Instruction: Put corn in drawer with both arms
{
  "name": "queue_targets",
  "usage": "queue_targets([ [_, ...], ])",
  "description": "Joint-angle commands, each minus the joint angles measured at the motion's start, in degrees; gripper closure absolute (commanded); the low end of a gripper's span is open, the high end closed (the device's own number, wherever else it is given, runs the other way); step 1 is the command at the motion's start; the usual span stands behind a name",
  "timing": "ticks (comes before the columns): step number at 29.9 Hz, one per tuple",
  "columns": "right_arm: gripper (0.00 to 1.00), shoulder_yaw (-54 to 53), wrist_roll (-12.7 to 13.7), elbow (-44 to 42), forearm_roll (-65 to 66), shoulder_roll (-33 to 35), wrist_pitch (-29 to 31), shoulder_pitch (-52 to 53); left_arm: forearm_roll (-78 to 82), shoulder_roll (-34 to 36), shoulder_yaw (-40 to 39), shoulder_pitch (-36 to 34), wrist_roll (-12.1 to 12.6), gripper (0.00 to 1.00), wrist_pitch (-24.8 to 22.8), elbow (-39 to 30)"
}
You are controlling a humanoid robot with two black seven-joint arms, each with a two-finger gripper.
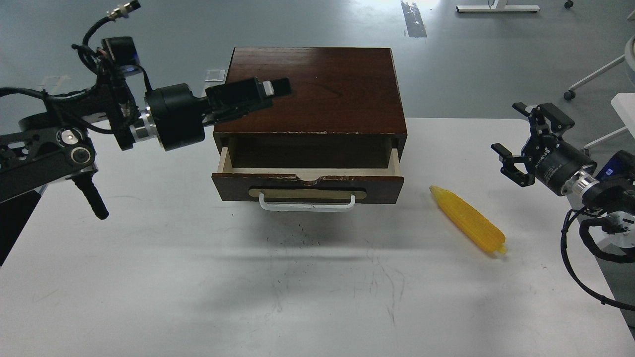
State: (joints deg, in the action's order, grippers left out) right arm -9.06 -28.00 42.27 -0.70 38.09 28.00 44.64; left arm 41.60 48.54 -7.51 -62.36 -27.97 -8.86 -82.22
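Observation:
The yellow corn [469,220] lies on the white table [198,277], to the right of the drawer, pointed end toward the cabinet. The dark brown drawer [307,184] is pulled partly out of the cabinet [317,89]; its white bar handle [307,204] faces me and its inside looks empty. My left gripper [270,90] hovers over the cabinet's front left corner, pointing right, holding nothing; its fingers are open but overlap in this view and cannot be told apart. My right gripper [518,136] is open and empty, above the table's right edge, right of the corn.
The cabinet stands at the table's far middle. White furniture legs [590,77] and a white surface [626,106] stand off the table's far right. Cables [578,267] hang from my right arm at the table's right edge.

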Motion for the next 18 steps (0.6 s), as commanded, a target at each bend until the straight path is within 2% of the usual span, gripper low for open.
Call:
queue_targets([
  [1,0.0,0.09,0.0,0.09,-0.01,0.75,0.0,0.01,-15.82,0.59,-0.57,3.9,-0.03,0.01,1.22,4.61],
  [4,0.0,0.09,0.0,0.18,-0.01,0.93,0.0,0.01,-23.93,0.86,-3.04,8.04,-0.03,0.01,0.51,8.04],
  [9,0.0,1.06,0.0,0.18,0.78,1.1,0.0,0.09,-31.49,0.5,-12.52,19.1,-0.03,0.01,-5.98,14.37],
  [14,0.0,0.97,0.0,2.28,11.21,3.12,0.0,0.97,-32.11,-1.6,-21.57,28.33,-0.03,0.01,-12.04,18.75],
  [18,0.0,0.88,0.0,5.36,19.05,5.84,0.0,2.02,-32.11,-2.57,-23.43,30.63,-0.03,0.01,-14.33,20.43],
])
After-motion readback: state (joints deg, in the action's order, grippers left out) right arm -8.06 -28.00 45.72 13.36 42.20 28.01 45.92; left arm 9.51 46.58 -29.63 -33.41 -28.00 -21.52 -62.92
